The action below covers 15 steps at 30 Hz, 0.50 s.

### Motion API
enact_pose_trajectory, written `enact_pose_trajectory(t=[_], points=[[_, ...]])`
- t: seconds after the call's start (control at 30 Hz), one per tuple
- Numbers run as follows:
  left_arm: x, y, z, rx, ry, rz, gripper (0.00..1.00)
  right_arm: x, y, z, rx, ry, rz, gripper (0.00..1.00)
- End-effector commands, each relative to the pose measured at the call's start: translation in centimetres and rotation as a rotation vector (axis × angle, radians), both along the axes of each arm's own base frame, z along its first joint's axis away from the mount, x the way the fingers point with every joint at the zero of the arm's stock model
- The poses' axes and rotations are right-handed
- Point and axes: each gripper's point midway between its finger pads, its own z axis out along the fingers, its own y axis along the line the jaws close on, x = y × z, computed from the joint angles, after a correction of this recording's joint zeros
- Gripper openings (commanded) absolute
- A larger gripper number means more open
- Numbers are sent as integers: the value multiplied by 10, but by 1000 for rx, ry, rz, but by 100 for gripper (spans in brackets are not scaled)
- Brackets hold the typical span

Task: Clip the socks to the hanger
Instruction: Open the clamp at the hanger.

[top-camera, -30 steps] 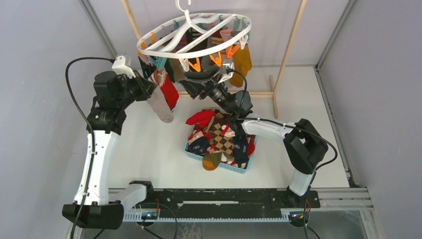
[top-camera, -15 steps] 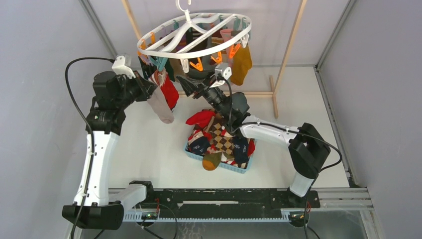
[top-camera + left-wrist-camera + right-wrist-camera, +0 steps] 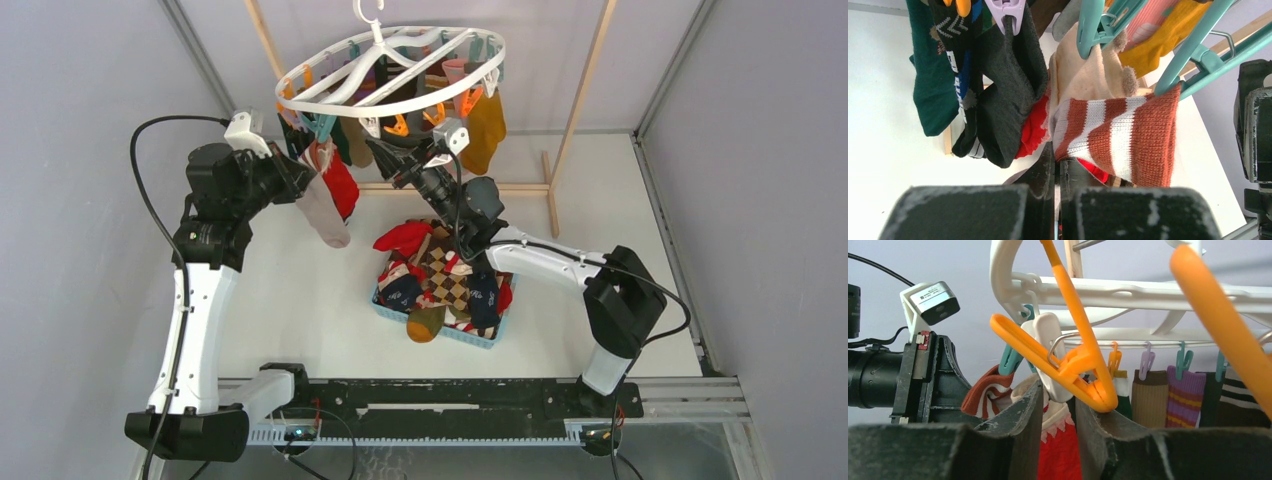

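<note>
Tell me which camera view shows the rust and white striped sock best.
The left wrist view: the striped sock fills the centre, stripes clear. The right wrist view shows only a corner beside the left hand; the top view shows it tiny.

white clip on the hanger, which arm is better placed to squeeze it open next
Right. The right fingers flank the white clip on the hanger, apart, ready to squeeze. The left fingers are shut on the striped sock, holding it by the teal clips.
</note>
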Motion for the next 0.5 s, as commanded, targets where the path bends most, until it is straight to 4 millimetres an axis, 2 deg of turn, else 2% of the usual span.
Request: enact_pose_trajectory(t=[0.0,0.27,0.47], points=[[-8,1,43,-20,-100,0,0,-20,-13,49,46,-101,11,35],[-10,1,44,-20,-103,-3,1,-29,-6,54,22,-126,41,27],[-10,0,44,-20,-103,-4,1,-28,-7,59,37,-126,30,37]])
